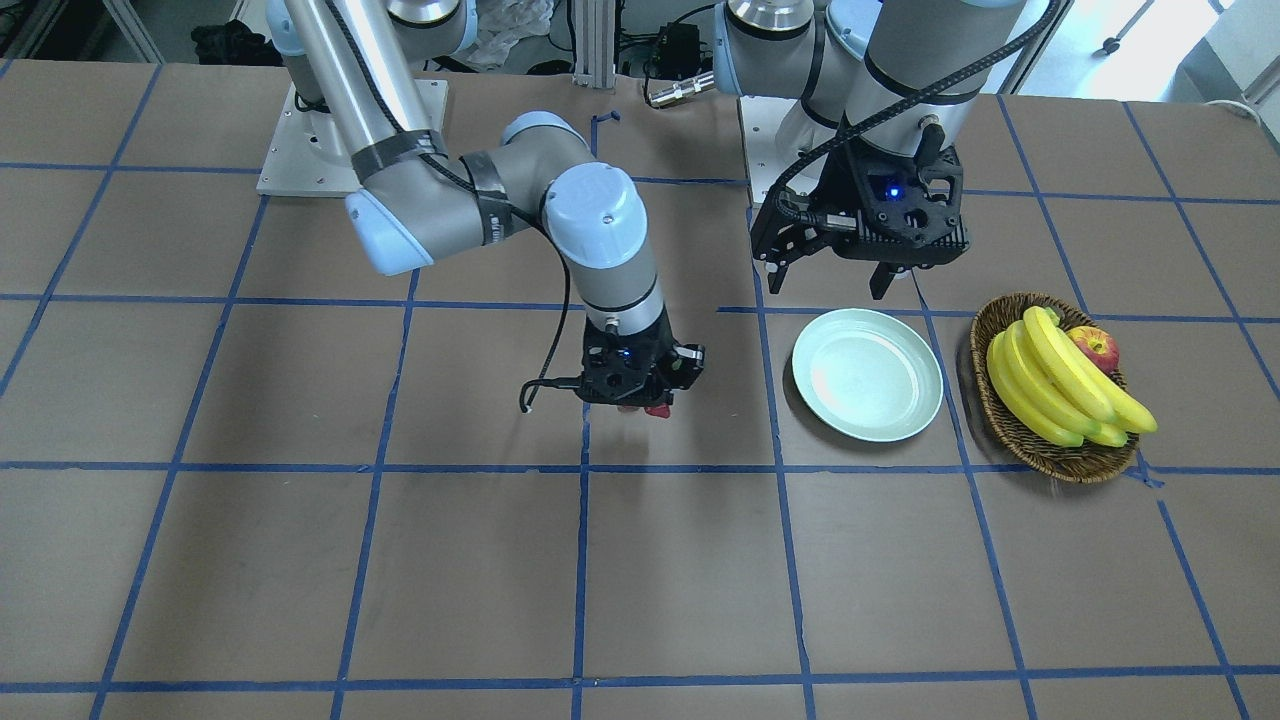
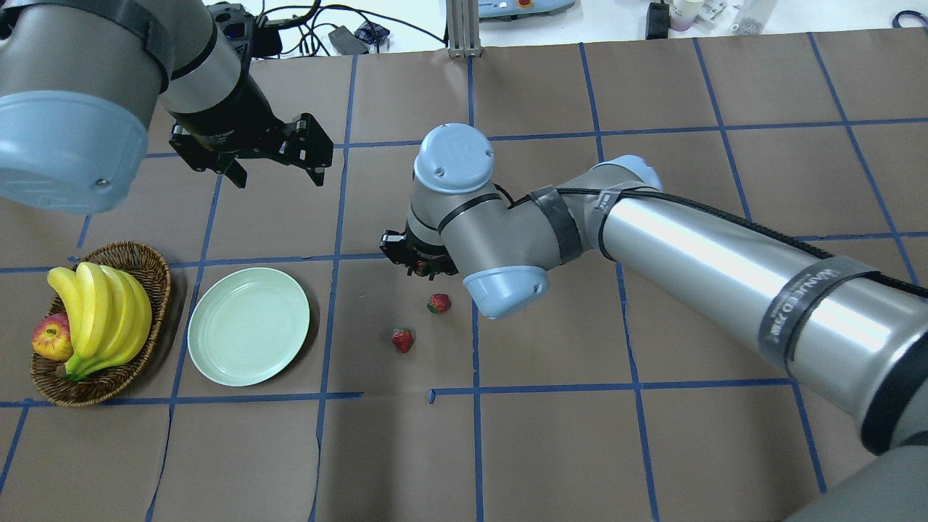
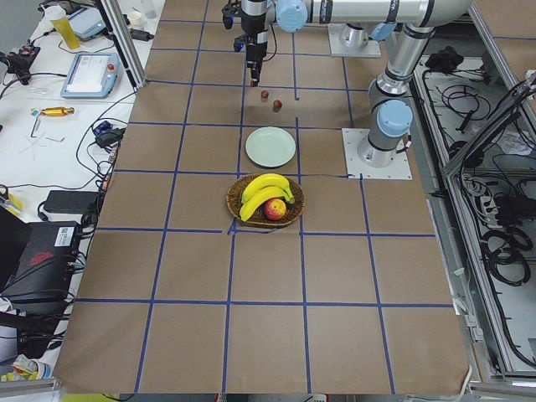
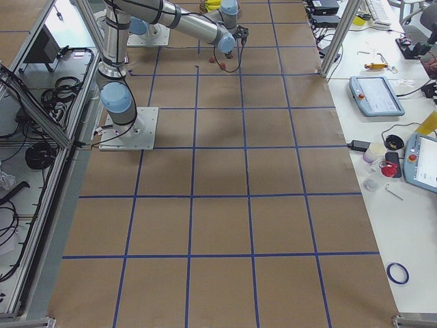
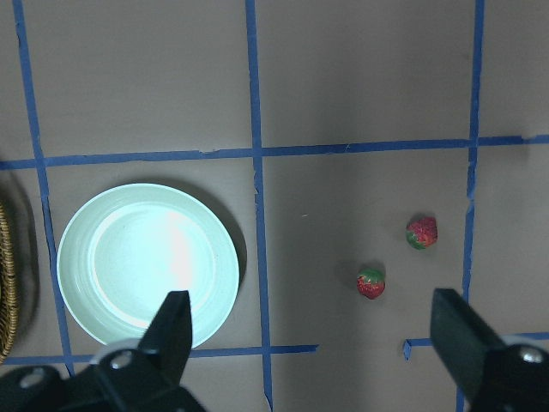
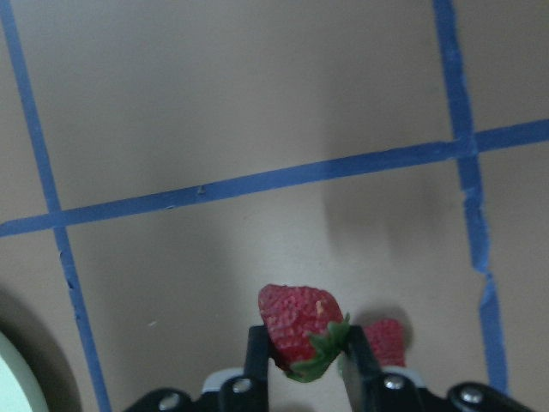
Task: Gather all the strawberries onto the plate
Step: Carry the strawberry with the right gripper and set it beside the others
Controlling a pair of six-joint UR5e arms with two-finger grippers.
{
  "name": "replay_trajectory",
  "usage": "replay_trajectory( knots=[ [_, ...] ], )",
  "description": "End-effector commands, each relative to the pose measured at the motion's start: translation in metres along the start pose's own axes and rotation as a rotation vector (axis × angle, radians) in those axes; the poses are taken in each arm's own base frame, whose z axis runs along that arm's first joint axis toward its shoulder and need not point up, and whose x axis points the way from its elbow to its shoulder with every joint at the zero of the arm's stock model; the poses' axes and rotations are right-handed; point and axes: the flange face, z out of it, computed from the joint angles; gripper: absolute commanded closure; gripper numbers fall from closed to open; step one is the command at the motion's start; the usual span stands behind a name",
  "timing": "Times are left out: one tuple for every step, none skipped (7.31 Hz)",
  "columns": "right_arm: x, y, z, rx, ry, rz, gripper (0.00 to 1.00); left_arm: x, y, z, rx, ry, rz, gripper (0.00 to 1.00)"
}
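Observation:
My right gripper (image 6: 300, 343) is shut on one strawberry (image 6: 296, 319) and holds it just above the table; in the overhead view it (image 2: 420, 267) is right of the plate (image 2: 249, 325). Two more strawberries (image 2: 438, 302) (image 2: 402, 338) lie on the table near it. The pale green plate is empty and also shows in the front view (image 1: 866, 373) and the left wrist view (image 5: 147, 266). My left gripper (image 2: 279, 174) is open and empty, hovering beyond the plate. The left wrist view shows both loose strawberries (image 5: 421, 232) (image 5: 371, 283).
A wicker basket (image 2: 156, 272) with bananas (image 2: 101, 319) and an apple (image 2: 51, 339) stands left of the plate. Brown paper with blue tape lines covers the table.

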Motion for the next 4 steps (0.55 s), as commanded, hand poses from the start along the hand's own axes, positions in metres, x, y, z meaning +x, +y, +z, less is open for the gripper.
replay_trajectory(
  knots=[
    [-0.018, 0.01, 0.037, -0.045, 0.03, -0.007, 1.0, 0.0, 0.0, 0.001, -0.003, 0.0, 0.0, 0.0],
    [-0.015, 0.013, 0.044, -0.06, 0.035, -0.006, 0.77, 0.0, 0.0, 0.0, -0.001, 0.0, 0.0, 0.0],
    [-0.015, 0.012, 0.04, -0.052, 0.036, -0.013, 0.01, 0.0, 0.0, 0.0, -0.001, 0.0, 0.0, 0.0],
    [-0.016, 0.012, 0.028, -0.035, 0.032, -0.021, 0.0, 0.0, 0.0, -0.001, 0.002, 0.0, 0.0, 0.0]
  ],
)
